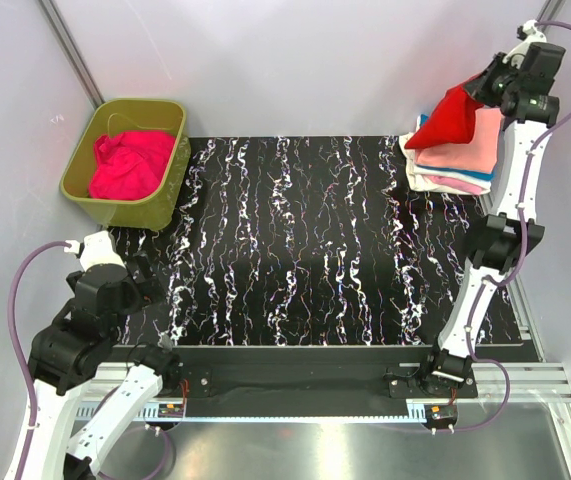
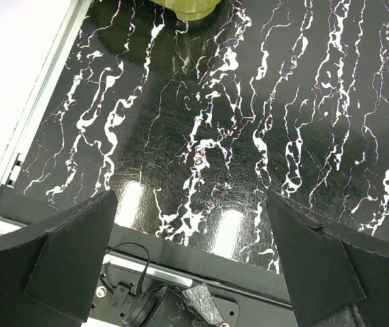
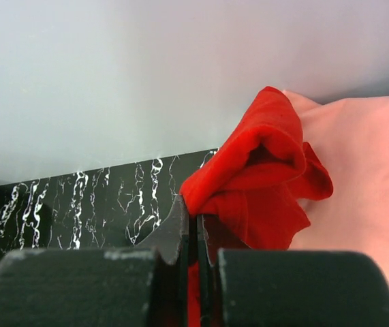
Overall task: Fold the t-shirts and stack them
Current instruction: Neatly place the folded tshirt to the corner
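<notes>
Item: bright red cloth t-shirt (image 1: 448,120), bunched and creased, not folded flat. It hangs at the far right of the black marbled counter (image 1: 315,250) from the right jaws, which are clamped together on one edge

Lie: long axis runs from the jaws down and leftward over the stack of folded peach, pink, white and blue t-shirts (image 1: 455,165); contact with the stack cannot be told. Right arm far nearer

Left jaws: apart, empty, near left

Also: magenta-pink t-shirt (image 1: 130,165), crumpled in the olive-green plastic tub (image 1: 135,212), far left

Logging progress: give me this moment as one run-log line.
right gripper shut on red t-shirt, held over folded stack | left gripper open, empty | magenta t-shirt in tub
</notes>
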